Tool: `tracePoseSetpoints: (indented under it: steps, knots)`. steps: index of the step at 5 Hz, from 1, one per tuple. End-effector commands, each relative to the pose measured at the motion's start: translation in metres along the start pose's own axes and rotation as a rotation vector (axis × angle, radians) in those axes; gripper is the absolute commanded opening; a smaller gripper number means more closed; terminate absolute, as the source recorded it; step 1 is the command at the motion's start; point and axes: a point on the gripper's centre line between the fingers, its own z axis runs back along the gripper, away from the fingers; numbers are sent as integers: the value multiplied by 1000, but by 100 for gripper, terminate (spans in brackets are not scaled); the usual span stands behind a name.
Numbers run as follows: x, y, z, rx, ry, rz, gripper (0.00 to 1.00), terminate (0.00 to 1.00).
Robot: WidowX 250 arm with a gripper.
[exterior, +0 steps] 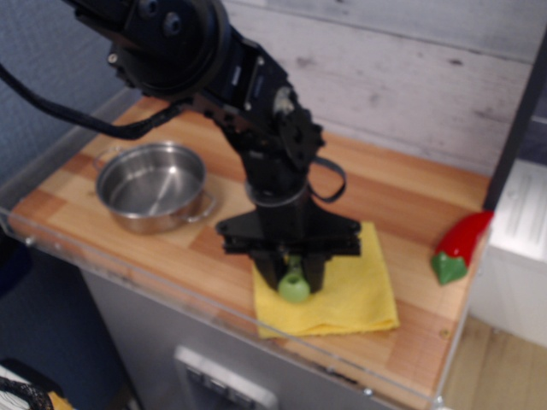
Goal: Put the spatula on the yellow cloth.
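Note:
My gripper (292, 275) is shut on the spatula (294, 286), whose light-green rounded handle hangs below the fingers; the blade is hidden between them. The gripper is directly over the left part of the yellow cloth (355, 290), which lies flat near the counter's front edge. The handle tip is close above the cloth; I cannot tell if it touches.
A steel pot (154, 185) stands at the left of the wooden counter (402, 205). A red pepper with a green stem (460, 245) lies at the right edge. A clear plastic rim (137, 278) runs along the front. A wood-plank wall stands behind.

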Motion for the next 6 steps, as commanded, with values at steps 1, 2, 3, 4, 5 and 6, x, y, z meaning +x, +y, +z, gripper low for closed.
tracePoseSetpoints:
  steps: [1,2,3,4,5,6]
  knots:
    - [9,9,7,-3,-13,12,100,0]
    - [10,10,12,2,-22,17,100,0]
    - [12,11,16,6,-27,21,100,0]
    - [14,13,21,-1,-31,36,100,0]
    - [22,13,46,-29,-57,55,100,0]
    - [30,15,76,-65,-105,87,100,0]
